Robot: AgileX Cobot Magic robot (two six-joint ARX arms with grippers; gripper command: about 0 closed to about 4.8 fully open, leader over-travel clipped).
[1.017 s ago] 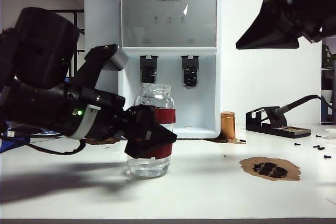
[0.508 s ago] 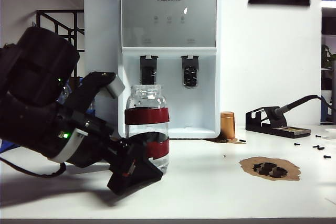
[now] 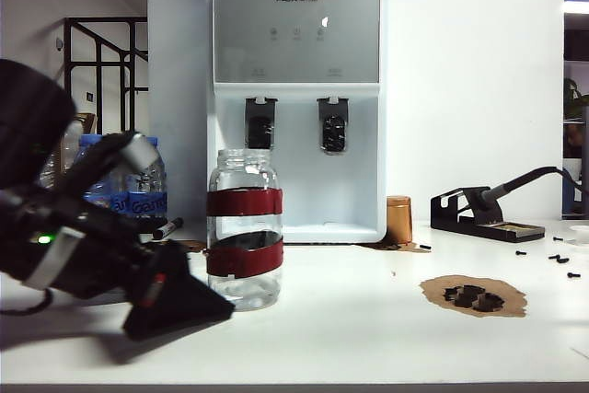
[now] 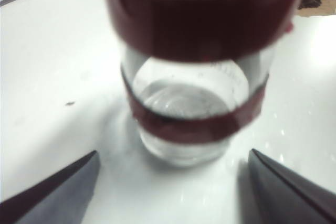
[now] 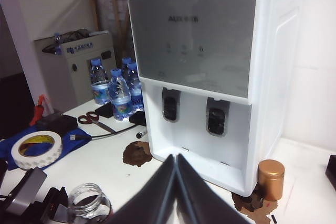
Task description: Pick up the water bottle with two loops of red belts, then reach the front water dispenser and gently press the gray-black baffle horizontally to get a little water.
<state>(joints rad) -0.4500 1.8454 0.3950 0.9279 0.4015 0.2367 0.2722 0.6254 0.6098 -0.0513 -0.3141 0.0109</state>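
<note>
- The water bottle (image 3: 244, 229) is a clear, wide-mouthed glass jar with no lid, and two dark-red tape bands circle its body, one above the other.
- It stands upright on the white table (image 3: 368, 319), in front of the water dispenser (image 3: 296, 98) and a little to the left of its recessed bay.
- A small amount of water sits at the bottom of the jar, seen through the glass in the left wrist view.
- The dispenser is tall and white with a gray front panel; the gray-black baffle (image 3: 260, 123) is the left of its two dark paddles, above and behind the jar's mouth.
- The left gripper (image 4: 173, 187) is low over the table on the jar's left in the exterior view; its jaws are spread wide and its fingertips (image 4: 63, 192) are just short of the jar's base without touching it. It holds nothing.
- The right gripper (image 5: 176, 158) is out of the exterior view; its wrist camera looks down at the dispenser from above the table, and its two fingers are pressed together with nothing between them.
- Small blue-capped plastic bottles (image 3: 138, 186) stand behind the left arm, left of the dispenser.
- A copper-coloured cap (image 3: 398, 220) sits just right of the dispenser's base.
</note>
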